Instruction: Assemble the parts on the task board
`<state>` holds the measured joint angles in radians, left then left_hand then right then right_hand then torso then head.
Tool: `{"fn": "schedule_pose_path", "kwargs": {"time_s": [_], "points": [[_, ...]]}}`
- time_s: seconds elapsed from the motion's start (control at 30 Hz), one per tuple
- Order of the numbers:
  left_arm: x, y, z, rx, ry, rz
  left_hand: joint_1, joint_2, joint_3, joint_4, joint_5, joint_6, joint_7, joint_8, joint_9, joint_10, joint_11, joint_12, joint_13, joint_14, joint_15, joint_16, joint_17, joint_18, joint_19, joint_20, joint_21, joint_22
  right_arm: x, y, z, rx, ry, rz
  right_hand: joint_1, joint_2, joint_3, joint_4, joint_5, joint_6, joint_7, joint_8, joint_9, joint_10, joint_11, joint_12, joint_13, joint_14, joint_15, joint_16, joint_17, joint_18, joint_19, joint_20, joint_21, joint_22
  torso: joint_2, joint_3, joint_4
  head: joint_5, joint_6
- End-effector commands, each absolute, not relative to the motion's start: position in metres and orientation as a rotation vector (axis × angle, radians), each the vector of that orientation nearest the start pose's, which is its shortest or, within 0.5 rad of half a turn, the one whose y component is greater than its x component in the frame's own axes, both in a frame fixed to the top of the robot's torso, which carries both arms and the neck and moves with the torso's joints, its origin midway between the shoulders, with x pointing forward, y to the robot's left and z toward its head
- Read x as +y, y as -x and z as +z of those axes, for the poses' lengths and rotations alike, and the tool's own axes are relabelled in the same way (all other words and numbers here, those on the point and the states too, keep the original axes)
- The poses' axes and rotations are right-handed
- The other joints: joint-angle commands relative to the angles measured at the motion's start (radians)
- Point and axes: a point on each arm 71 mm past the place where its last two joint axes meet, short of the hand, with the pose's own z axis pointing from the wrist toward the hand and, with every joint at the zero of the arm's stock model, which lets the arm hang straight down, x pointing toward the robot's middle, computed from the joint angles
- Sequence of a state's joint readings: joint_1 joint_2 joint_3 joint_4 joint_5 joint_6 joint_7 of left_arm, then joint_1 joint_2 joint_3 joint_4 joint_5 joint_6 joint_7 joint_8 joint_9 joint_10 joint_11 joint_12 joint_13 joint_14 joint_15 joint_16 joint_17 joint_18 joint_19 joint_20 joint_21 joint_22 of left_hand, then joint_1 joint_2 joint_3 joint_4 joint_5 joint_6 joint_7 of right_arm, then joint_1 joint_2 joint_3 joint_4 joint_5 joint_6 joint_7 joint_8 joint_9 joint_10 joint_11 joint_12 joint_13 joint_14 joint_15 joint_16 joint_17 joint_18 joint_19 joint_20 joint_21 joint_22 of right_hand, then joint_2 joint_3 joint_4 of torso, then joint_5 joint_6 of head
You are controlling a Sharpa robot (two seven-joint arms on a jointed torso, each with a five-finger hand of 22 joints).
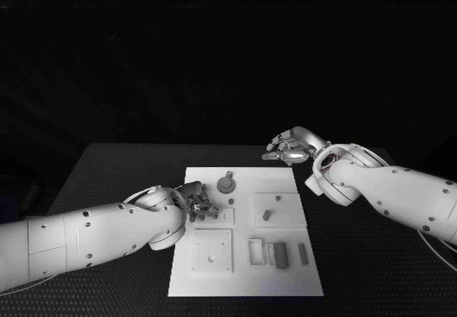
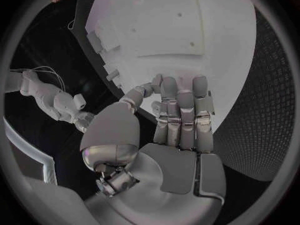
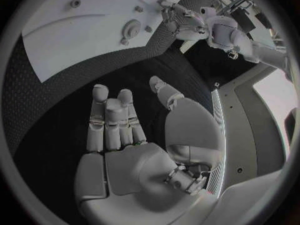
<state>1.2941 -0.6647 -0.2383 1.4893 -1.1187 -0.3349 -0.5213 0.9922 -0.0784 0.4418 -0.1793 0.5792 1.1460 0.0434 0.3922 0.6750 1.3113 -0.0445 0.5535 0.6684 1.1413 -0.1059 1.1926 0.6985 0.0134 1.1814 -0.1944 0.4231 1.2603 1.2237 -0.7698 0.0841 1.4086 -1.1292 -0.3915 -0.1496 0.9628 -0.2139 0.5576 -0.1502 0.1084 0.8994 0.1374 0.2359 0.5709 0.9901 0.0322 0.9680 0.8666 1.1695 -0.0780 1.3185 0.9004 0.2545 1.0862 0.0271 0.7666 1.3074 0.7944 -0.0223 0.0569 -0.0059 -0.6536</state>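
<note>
Step looks early: parts (image 1: 277, 253) lie loose at lower centre of the board (image 1: 245, 288), frame middle. Your left hand (image 1: 194, 201) hovers at the board's left edge, fingers together, slightly bent; can't tell if it holds anything. Right hand (image 1: 291, 150) sits off the board's upper right corner, fingers bent, holding nothing. Next, I'd say: bring left hand onto a part w/ a careful pinch.

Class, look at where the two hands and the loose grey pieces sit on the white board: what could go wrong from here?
1. The left hand is over the board's left edge, close to a small piece; it might knock it.
2. The slim bar lies loose and could slide if the board is bumped.
3. The right hand is off the board, holding nothing, so it cannot steady anything.
</note>
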Motion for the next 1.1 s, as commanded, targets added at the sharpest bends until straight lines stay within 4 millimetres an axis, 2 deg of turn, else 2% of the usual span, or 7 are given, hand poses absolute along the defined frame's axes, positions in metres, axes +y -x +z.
{"fn": "schedule_pose_path", "kwargs": {"time_s": [0.03, 0.5, 1.1], "points": [[0.1501, -0.482, -0.2287, 1.994, 0.227, -0.45, 0.011, 0.011, 0.111, -0.107, 0.007, 0.012, -0.006, 0.003, 0.002, -0.002, -0.008, 0.007, 0.001, 0.002, -0.044, 0.007, -0.002, -0.013, 0.04, -0.042, 0.004, 0.001, -0.2075, -0.5289, -0.1357, 1.571, -0.282, 0.762, 0.002, 0.011, -0.008, 0.001, 0.004, 0.002, 0.004, 0.005, 0.002, -0.001, -0.003, 0.006, -0.002, -0.004, -0.001, -0.003, -0.002, 0.007, -0.007, -0.001, -0.007, 0.018, 0.0, 0.0006, 0.0003, 0.0, 0.0], [0.148, -0.4832, -0.2284, 1.984, 0.193, -0.456, 0.012, 0.011, 0.112, -0.106, 0.004, 0.011, -0.006, 0.002, 0.002, -0.002, -0.009, 0.008, 0.0, 0.002, -0.045, 0.01, -0.009, -0.013, 0.041, -0.043, 0.003, 0.002, -0.2088, -0.5294, -0.1363, 1.575, -0.283, 0.758, 0.001, 0.012, -0.008, 0.001, 0.004, 0.002, 0.004, 0.005, 0.002, -0.002, -0.003, 0.007, -0.002, -0.004, -0.001, -0.003, -0.002, 0.007, -0.007, -0.001, -0.007, 0.018, 0.0, 0.0011, -0.0002, 0.002, 0.0], [0.1442, -0.4812, -0.2303, 2.008, 0.123, -0.432, 0.013, 0.011, 0.112, -0.106, 0.001, 0.011, -0.006, 0.001, 0.002, -0.003, -0.009, 0.009, 0.0, 0.002, -0.045, 0.014, -0.018, -0.013, 0.043, -0.043, 0.002, 0.004, -0.2081, -0.5296, -0.1368, 1.582, -0.282, 0.76, 0.0, 0.013, -0.009, 0.002, 0.004, 0.002, 0.004, 0.004, 0.002, -0.002, -0.003, 0.007, -0.003, -0.005, -0.001, -0.003, -0.002, 0.007, -0.007, -0.001, -0.008, 0.018, 0.0, 0.0, -0.0005, 0.0, 0.0]]}}
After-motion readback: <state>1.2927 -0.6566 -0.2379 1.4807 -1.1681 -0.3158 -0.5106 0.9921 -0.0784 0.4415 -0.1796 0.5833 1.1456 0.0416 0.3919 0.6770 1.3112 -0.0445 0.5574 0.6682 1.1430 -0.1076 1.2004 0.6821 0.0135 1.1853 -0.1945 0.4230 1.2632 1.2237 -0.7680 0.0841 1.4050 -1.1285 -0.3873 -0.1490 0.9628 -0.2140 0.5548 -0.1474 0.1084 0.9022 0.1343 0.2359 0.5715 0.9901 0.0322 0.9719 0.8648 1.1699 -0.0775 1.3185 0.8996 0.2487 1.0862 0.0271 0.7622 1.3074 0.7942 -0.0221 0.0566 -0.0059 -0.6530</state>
